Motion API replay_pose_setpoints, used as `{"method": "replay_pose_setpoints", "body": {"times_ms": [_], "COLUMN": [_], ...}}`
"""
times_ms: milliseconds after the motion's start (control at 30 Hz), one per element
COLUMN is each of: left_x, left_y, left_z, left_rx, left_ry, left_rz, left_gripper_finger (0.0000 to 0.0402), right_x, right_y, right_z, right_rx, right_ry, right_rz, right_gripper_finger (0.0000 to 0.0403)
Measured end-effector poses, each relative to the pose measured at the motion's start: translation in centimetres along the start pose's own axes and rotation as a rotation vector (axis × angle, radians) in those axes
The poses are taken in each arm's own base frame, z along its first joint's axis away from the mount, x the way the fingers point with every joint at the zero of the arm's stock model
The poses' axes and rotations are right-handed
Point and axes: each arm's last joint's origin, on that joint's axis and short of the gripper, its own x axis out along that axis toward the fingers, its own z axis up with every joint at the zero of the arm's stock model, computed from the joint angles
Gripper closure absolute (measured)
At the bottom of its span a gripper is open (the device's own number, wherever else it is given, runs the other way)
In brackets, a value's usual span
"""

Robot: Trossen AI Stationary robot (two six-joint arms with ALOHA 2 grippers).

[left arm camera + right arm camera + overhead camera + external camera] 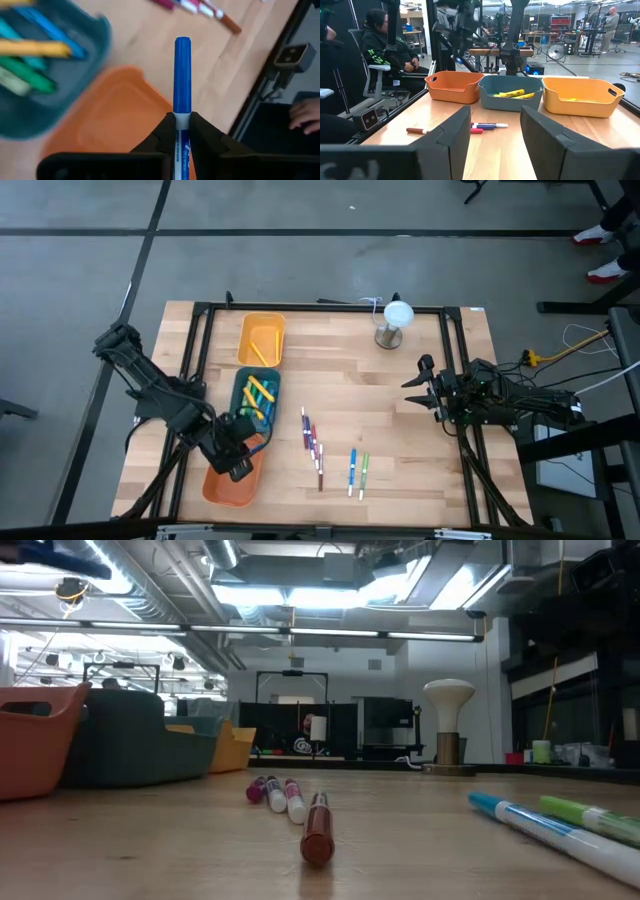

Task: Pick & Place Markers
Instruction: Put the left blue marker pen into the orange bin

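**Blue marker held above orange tray — sorting partly done**

Left gripper (182, 131), lower left of the high view, has its jaws clenched on a slim blue marker (182, 75) over the smooth, rounded orange tray (222, 489). Teal tray (243, 383) and yellow tray (262, 328) already hold markers. Loose markers (313, 443) remain on the wooden counter (420, 480) — lower centre. Right gripper (495, 132) waits with jaws released, centre right.

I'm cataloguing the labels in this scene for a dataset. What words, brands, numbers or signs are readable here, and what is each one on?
None can be read.
Blue marker held in the left pincer: dark print on its white barrel, too blurred and too hidden to read.
Markers lying on the table: any print is too small to read.
Orange tray, teal tray, yellow tray: no lettering visible.
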Motion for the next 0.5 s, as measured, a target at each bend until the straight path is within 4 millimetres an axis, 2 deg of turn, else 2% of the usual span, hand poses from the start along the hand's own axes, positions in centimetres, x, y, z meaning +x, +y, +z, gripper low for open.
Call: {"method": "replay_pose_setpoints", "body": {"times_ms": [167, 500], "left_x": [1.6, 1.5], "left_y": [0.4, 1.3], "left_z": [-1.8, -3.6], "left_rx": [-0.02, -0.041], "left_ry": [0.015, 0.053], "left_rz": [-0.015, 0.078], "left_gripper_finger": [0.0373, 0.0368], "right_x": [0.0, 0.0], "right_y": [0.0, 0.0], "right_z": [0.0, 0.0], "right_rx": [0.0, 0.0], "right_ry": [0.0, 0.0], "right_rz": [0.0, 0.0], "right_gripper_finger": [0.0233, 0.0233]}}
